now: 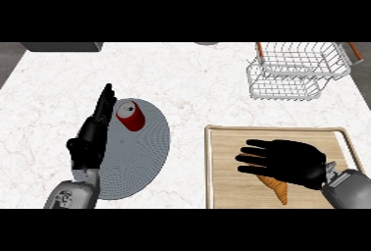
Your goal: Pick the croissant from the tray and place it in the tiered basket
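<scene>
Head view shows you the golden-brown croissant [276,189] lying on the pale wooden tray [217,166], not yet lifted. Your right hand [288,160] hovers over it, fingers [253,145] spread and holding nothing. The white wire tiered basket [297,73] waits well apart. Your left hand [92,132] rests open by the grey plate [134,162].

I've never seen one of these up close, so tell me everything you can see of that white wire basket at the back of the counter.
The white wire tiered basket stands upright at the counter's far right corner, beyond the wooden tray. It is an open grid of thin wires, a wider upper tier over a smaller lower one, with brownish handles at its top. Both tiers look empty. Neither hand touches it.
</scene>
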### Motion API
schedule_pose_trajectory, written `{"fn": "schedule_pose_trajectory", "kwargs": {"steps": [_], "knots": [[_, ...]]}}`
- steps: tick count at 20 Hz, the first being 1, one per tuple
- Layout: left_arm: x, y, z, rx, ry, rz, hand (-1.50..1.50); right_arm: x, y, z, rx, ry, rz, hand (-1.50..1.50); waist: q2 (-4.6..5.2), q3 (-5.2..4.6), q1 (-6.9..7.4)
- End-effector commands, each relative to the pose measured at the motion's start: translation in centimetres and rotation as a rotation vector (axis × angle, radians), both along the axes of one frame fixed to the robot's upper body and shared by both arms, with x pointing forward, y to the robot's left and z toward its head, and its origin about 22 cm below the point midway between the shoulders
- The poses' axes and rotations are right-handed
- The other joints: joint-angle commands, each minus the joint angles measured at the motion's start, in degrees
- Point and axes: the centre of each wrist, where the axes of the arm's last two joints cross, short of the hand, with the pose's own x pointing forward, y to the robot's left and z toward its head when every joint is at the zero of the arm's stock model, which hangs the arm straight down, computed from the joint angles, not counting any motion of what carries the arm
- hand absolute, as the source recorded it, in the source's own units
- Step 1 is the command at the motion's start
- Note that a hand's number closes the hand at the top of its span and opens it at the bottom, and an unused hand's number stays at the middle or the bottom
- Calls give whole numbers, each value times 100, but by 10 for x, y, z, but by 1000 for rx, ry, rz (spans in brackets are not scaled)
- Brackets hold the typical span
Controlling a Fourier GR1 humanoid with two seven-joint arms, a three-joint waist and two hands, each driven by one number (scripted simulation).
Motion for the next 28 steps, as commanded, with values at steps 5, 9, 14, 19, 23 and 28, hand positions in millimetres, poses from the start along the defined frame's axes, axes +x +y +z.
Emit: {"fn": "schedule_pose_trajectory", "kwargs": {"steps": [5,9,14,19,23,28], "knots": [[2,-6,22,7,-12,3,0,-14,2,-20,88,78,-18,150,-9,1,-19],[4,10,6,0,0,8,0,5,12,-22,168,-49,69,150,6,1,12],[4,-8,13,14,3,-5,0,1,15,-33,205,-101,110,150,0,1,-4],[-9,-2,-5,8,10,14,0,2,13,-48,117,-147,-314,150,-17,-11,-96],[-7,6,-1,11,7,60,0,11,-32,-49,-23,-191,-831,150,-52,-43,-433],[-6,10,0,13,23,35,0,16,18,-36,-16,-325,-1206,150,-55,-22,-214]]}}
